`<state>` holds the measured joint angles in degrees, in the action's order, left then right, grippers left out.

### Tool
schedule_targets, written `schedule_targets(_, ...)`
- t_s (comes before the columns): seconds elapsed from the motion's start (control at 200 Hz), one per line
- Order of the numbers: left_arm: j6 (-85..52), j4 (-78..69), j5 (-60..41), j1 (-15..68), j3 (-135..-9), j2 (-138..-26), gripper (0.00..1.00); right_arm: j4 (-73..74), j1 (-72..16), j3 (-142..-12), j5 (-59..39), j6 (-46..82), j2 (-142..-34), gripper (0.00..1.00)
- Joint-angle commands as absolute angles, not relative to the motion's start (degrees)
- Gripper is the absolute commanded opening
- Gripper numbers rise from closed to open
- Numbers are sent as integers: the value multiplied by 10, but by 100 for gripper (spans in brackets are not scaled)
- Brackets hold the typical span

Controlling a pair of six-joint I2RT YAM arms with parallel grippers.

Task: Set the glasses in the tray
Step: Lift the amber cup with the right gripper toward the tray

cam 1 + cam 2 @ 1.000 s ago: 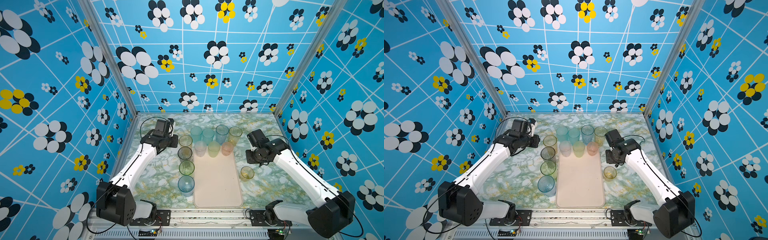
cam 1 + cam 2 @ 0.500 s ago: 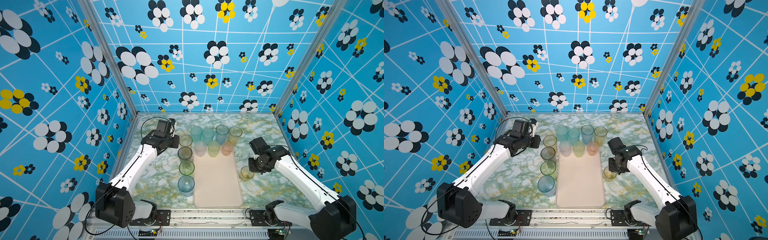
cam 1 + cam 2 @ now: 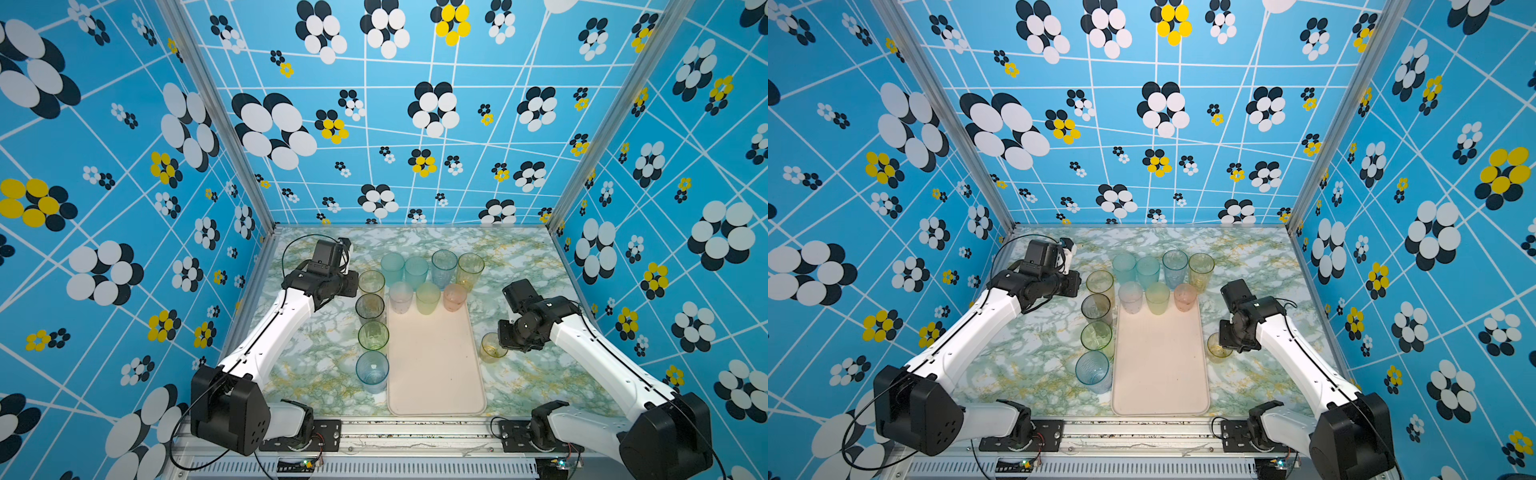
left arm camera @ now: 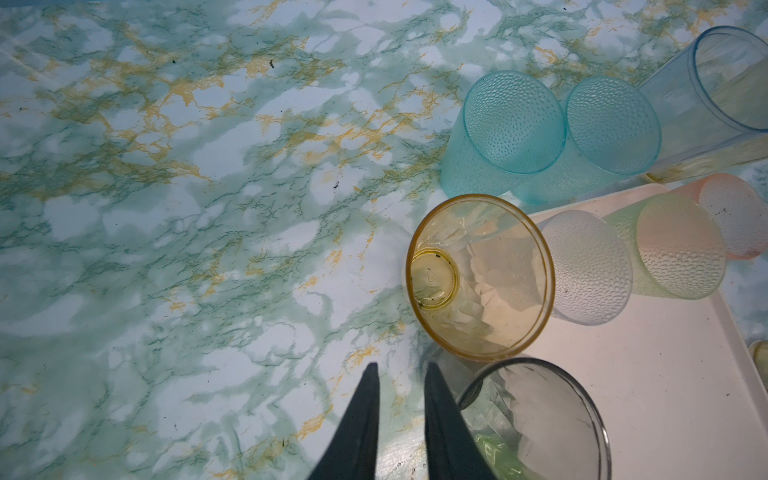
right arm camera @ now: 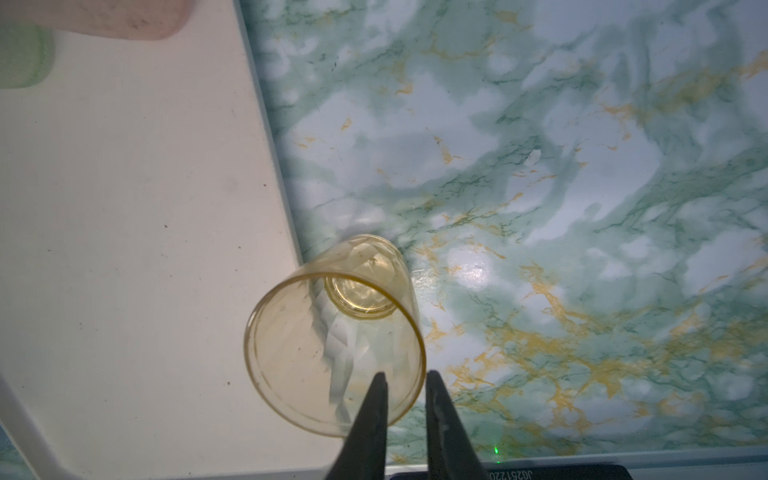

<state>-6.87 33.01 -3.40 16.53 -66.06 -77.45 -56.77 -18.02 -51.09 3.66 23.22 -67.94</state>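
Twelve glasses (image 3: pixel 392 266) stand upright in both top views. Three of them are on the tray (image 3: pixel 434 374), in a row at its far end: a whitish glass (image 3: pixel 401 296), a pale green glass (image 3: pixel 427 297) and a pink glass (image 3: pixel 454 296). The tray lies lengthwise in the middle of the marbled table (image 3: pixel 316 365). Just behind its far edge, on the table, stand two teal glasses, a blue one and a yellow one. Down its left side runs a column of four: a tall amber glass (image 3: pixel 371 282), a smoky grey glass (image 3: pixel 369 307), a green one and a ribbed blue one. A short amber glass (image 3: pixel 492 347) stands on the table just beside the tray's right edge. The black head of the right arm (image 3: pixel 582 345) is right against it. The left arm (image 3: pixel 286 316) reaches to the far end of the column.

Through the left wrist camera, the left gripper (image 4: pixel 399 368) hangs over bare table. Its jaws are a narrow slit apart with nothing between them. The smoky grey glass is just beside one finger, and the tall amber glass is beyond it.

Through the right wrist camera, the right gripper (image 5: pixel 405 376) is at the rim of the short amber glass. The jaws show a similar narrow slit, with one tip over the glass's mouth and the other outside its wall. I cannot tell whether they touch it. Pale printed characters run upside down on a dark housing (image 5: pixel 511 473) at the frame edge. They read roughly JG25122 before being cut off.
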Motion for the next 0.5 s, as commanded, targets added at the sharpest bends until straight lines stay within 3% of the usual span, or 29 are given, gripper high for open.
schedule_targets(0.0, -68, 343, -27, 169, -675, -765, 22, -565, -173, -502, 28, 236, -690, 20)
schedule_targets(0.495, -65, 338, -28, 170, -667, -764, 23, -558, -165, -497, 29, 236, -728, 19)
